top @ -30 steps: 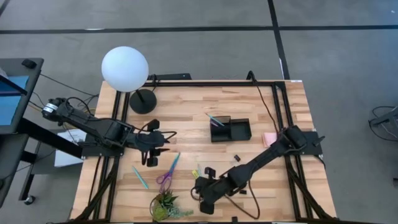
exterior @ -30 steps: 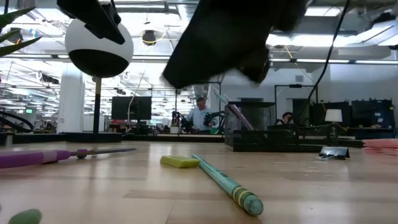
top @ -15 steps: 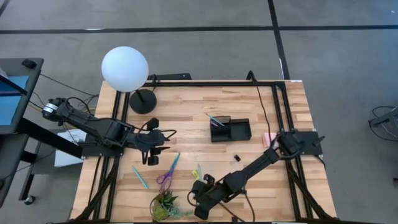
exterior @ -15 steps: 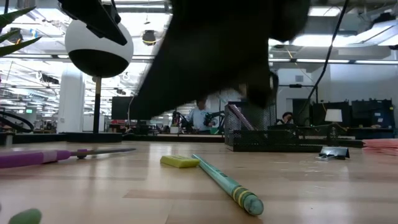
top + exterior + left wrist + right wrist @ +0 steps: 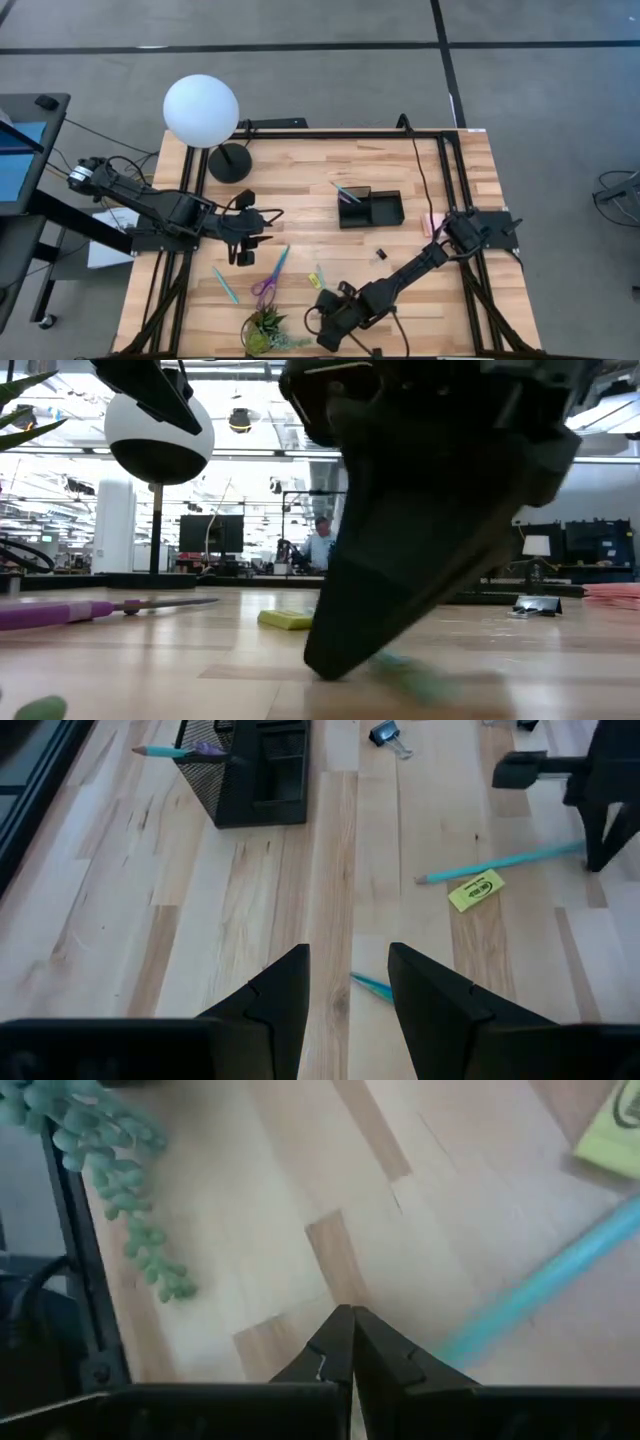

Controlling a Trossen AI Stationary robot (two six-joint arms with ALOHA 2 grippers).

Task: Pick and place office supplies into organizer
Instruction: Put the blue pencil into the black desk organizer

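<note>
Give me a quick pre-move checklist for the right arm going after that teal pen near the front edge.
1. Right gripper at the teal pen: ok, tips low beside it.
2. Right gripper open for a grasp: not ok, fingers shut with nothing between them.
3. Pen lying free: ok, only the yellow piece nearby, apart.
4. Plant clear of the arm: ok, off to one side.
5. Organizer has room: ok, tray section looks empty.
6. Left gripper out of the way: ok, open, hovering apart.

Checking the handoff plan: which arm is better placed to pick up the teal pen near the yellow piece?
Right, probably. The right gripper sits shut just beside that teal pen; the left gripper hovers open farther away.
</note>
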